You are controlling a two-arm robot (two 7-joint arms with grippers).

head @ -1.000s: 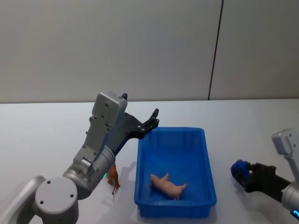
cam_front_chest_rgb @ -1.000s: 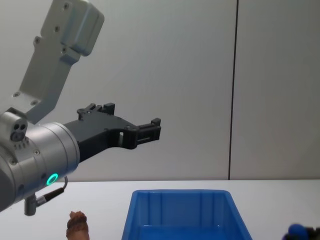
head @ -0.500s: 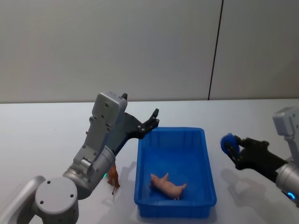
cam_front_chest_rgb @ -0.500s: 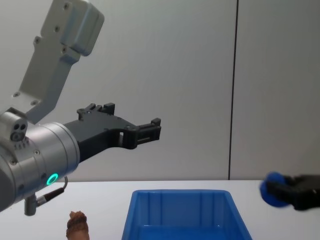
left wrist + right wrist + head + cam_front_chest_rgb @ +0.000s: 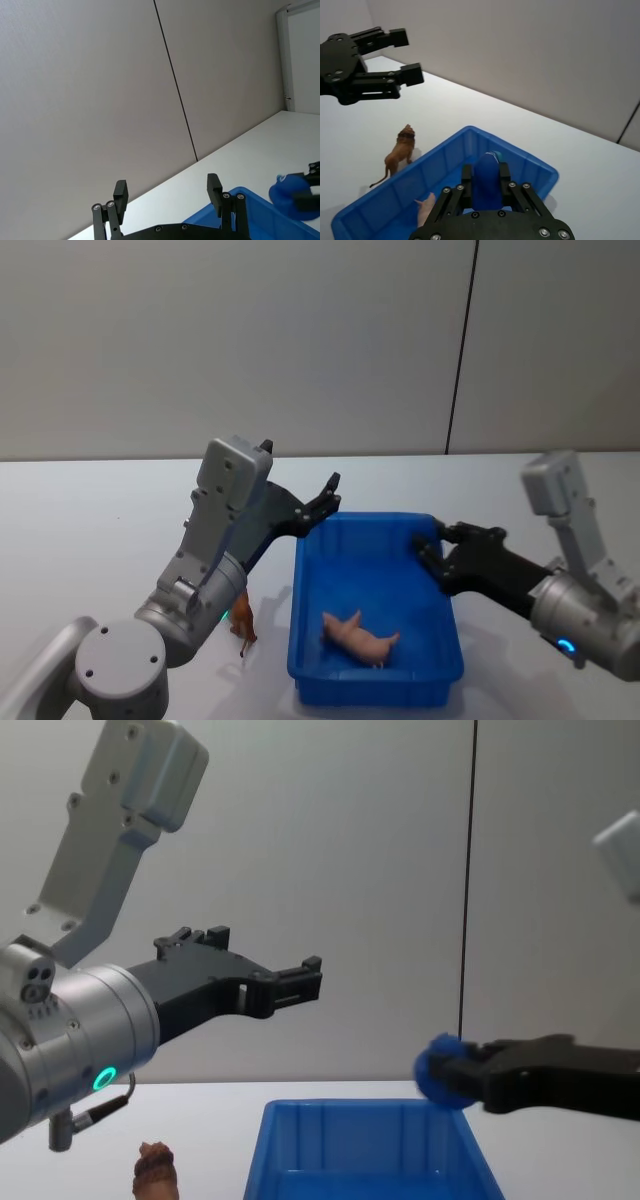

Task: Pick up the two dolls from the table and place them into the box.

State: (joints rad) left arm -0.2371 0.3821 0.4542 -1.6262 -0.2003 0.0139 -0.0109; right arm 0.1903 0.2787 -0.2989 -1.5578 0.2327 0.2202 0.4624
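Right hand (image 5: 430,546) pinches a blue thing (image 5: 487,182) over the three o'clock rim of the box (image 5: 372,682); left hand (image 5: 327,498) hangs spread; pink doll (image 5: 358,637) lies inside, brown doll (image 5: 242,624) stands on the bench (image 5: 100,530)

Glossy blue plastic box (image 5: 375,685), matt white table (image 5: 80,530), smooth blue toy (image 5: 487,182)

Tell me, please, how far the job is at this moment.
Done: the pink doll lies inside the blue box. In hand: the right gripper grips a small blue object over the box. To do: the brown doll stands on the table beside the box; the left gripper hangs open.
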